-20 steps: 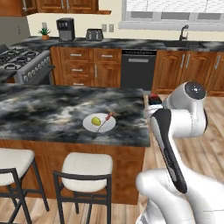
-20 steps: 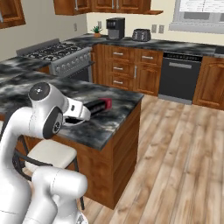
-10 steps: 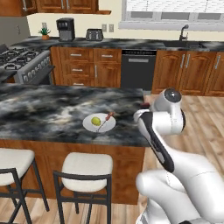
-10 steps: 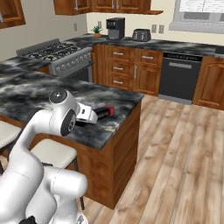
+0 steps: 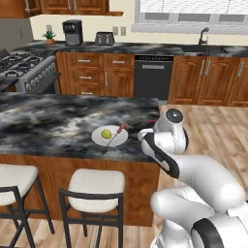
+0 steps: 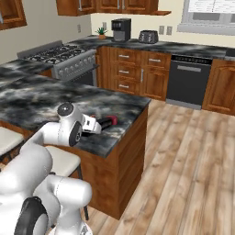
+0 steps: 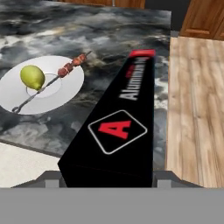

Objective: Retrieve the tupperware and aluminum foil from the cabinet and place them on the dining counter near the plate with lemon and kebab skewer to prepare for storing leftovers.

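The aluminum foil [image 7: 120, 127] was in my jaws [image 7: 106, 177], which were closed around the near end of the long black box. In the hand view the box ran away from me over the dark marble worktop [image 7: 109, 39], its red end far from me and near the worktop's edge by the wooden floor [image 7: 197, 96]. To its left lay the plate [image 7: 26, 94] with the lemon [image 7: 32, 77] and the kebab skewer [image 7: 54, 78] on it; the box was near the plate but apart from it.

In the left base view, my arm [image 5: 167, 145] bent low over the right end of the worktop [image 5: 58, 121], just right of the plate [image 5: 109, 138] with the lemon [image 5: 105, 133]. Two stools [image 5: 94, 186] stood in front.

In the right base view, the foil box [image 6: 104, 122] stuck out from my hand [image 6: 89, 125] low over the worktop [image 6: 41, 98], with its red tip toward the corner.
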### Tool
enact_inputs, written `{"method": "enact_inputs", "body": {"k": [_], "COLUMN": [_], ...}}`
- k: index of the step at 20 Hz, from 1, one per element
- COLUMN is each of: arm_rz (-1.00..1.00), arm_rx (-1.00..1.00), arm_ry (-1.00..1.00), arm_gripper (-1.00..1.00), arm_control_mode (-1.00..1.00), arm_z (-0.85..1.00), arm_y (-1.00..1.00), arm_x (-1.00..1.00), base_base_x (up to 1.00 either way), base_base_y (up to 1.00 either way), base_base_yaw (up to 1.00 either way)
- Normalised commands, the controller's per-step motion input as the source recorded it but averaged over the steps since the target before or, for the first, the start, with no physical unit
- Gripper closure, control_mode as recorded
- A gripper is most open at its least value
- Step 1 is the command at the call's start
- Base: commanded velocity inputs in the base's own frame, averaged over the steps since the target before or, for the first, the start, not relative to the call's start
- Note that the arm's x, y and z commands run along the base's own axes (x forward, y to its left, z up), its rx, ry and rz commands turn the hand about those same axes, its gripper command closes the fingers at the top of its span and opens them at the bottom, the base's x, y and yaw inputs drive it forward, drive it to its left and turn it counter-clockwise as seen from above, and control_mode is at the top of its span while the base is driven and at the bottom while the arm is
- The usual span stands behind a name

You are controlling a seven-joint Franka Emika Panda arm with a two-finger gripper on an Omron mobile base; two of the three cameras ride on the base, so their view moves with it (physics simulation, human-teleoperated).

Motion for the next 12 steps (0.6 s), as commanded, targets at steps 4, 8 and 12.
{"method": "enact_inputs", "body": {"k": [4, 8, 12], "arm_rz": [-0.05, -0.10, -0.02], "arm_rx": [0.00, 0.00, 0.00], "arm_ry": [0.01, 0.05, 0.01], "arm_gripper": [1.00, 1.00, 1.00], "arm_control_mode": [-1.00, -1.00, -1.00], "arm_z": [-0.51, -0.47, -0.23], "arm_y": [-0.01, 0.00, 0.08], "arm_x": [0.49, 0.50, 0.57], "base_base_x": [0.00, 0.00, 0.00], "base_base_y": [0.00, 0.00, 0.00], "base_base_yaw": [0.00, 0.00, 0.00]}}
